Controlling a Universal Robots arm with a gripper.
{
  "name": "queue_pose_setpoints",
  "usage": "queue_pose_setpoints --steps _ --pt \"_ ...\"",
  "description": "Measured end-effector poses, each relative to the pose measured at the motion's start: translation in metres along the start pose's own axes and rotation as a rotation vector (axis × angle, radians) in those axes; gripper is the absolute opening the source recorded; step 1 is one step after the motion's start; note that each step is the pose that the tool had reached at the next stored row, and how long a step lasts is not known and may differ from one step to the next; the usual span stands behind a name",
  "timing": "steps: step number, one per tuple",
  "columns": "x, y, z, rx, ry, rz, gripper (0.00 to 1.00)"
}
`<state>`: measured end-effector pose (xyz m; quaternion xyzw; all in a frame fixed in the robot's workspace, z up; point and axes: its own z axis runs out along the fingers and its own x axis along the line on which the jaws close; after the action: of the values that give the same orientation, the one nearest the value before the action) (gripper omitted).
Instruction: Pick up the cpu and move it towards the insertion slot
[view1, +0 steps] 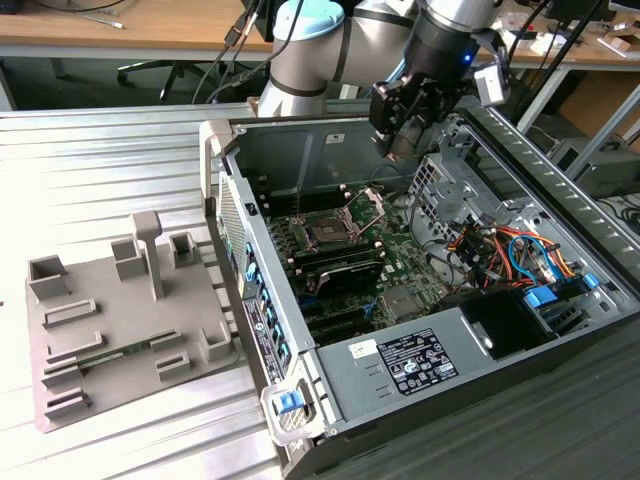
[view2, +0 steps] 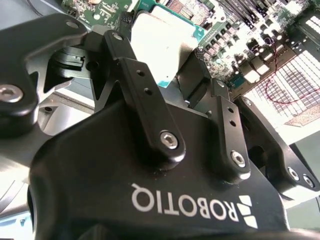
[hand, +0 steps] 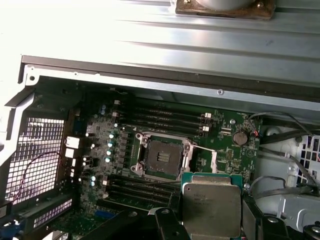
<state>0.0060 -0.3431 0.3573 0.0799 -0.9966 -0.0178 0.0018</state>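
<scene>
Working across the exterior view from its left: the grey fixture plate (view1: 120, 330) lies on the bench (view1: 90, 170), beside the open computer case (view1: 420, 300). I take it the pick is done.

Inside the case, the insertion slot (view1: 328, 232) sits on the motherboard (view1: 400, 290) with its retaining bracket (view1: 366, 206) swung up, so I judge the socket to be open.

Above the case, toward its rear wall, hangs the gripper (view1: 398, 140). In the first wrist view its jaws are closed on the cpu (hand: 211, 207), metal face to the camera, and the insertion slot (hand: 161, 159) lies just beyond the chip's edge.

For the transfer I would:
1. Keep the chip level.
2. Square its edges to the socket frame.
3. Stay above the raised bracket.
4. Avoid the cables (view1: 500, 245) beside the slot.
</scene>
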Motion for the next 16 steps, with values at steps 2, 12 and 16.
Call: queue_pose_setpoints --steps 2,12,16 --pt "-0.0002 0.0010 0.0006 0.0000 0.0000 0.000 0.55" --pt "-0.0005 0.0032 0.0021 0.0000 0.0000 0.000 0.55" --pt "-0.0007 0.0046 0.0031 0.0000 0.0000 0.000 0.55"
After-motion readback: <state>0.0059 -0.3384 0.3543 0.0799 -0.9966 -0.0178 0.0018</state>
